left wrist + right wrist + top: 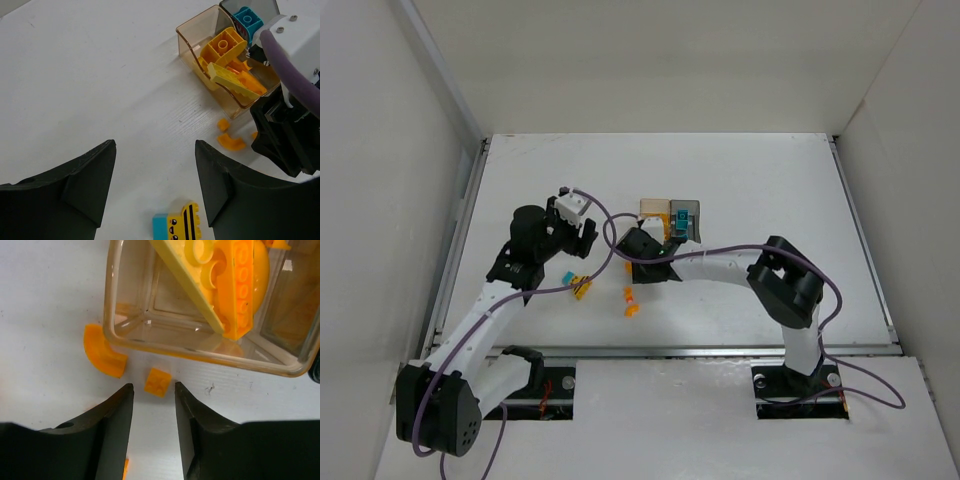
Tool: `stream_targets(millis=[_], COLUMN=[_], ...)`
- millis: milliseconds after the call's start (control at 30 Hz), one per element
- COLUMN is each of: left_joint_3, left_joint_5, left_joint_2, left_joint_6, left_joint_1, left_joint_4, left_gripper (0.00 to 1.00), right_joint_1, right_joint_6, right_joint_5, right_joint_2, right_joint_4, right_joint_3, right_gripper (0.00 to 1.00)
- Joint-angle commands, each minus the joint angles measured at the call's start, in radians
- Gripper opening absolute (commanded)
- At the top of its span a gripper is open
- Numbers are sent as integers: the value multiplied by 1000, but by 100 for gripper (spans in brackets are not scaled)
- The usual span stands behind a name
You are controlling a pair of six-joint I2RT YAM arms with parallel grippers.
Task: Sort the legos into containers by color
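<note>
The amber bin (653, 209) holds several yellow and orange legos (227, 55). The grey bin (687, 213) next to it holds a teal brick (247, 19). My right gripper (154, 386) is open just in front of the amber bin (200, 347), fingertips either side of a small orange brick (158, 381) lying on the table. An orange curved piece (102, 352) lies to its left. My left gripper (155, 150) is open and empty above bare table. A yellow black-striped brick (186, 222) joined to a teal brick (160, 226) lies just below it.
Two more small orange pieces (629, 303) lie on the table in front of the right gripper (642, 240). The striped brick and teal brick (573, 282) lie near the left gripper (582, 235). White walls enclose the table on three sides.
</note>
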Motion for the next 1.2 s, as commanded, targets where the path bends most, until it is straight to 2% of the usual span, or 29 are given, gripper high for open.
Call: stream_targets(millis=[0,133,233,267,367,433,567,600,700,767,867,1033,1167], left_joint_3=[-5,5,6,6,6,15,15,6,-19,-28,-28,-28,-28], left_joint_5=[-20,-38,-47,-47,-57,-66,-118,-141,-242,-284,-293,-343,-374], left_joint_2=[-27,-27,-18,-18,-18,-18,-48,-57,-84,-105,-114,-125,-134], left_joint_6=[-7,2,2,2,2,2,-7,-25,-94,-116,-125,-147,-156], left_joint_1=[0,0,0,0,0,0,0,0,0,0,0,0,0], left_joint_4=[12,12,12,12,12,12,12,22,41,41,27,9,9], left_gripper=[61,61,61,61,61,61,61,61,61,61,61,65,68], right_joint_1=[18,18,18,18,18,39,53,53,53,53,26,-83,-117], right_joint_6=[26,35,35,35,11,-34,-183,-219,-276,-348,-361,-361,-370], right_joint_5=[28,51,83,83,74,62,29,39,109,129,187,197,155], right_joint_2=[51,78,78,78,56,21,-151,-218,-270,-271,-232,-127,-90], right_joint_4=[-20,-40,-49,-49,-49,-2,152,172,184,166,108,20,-1], right_joint_3=[36,45,45,45,45,35,-56,-89,-71,-35,61,148,160], right_gripper=[44,36,21,12,0,0,0,0,0,0,0,0,0])
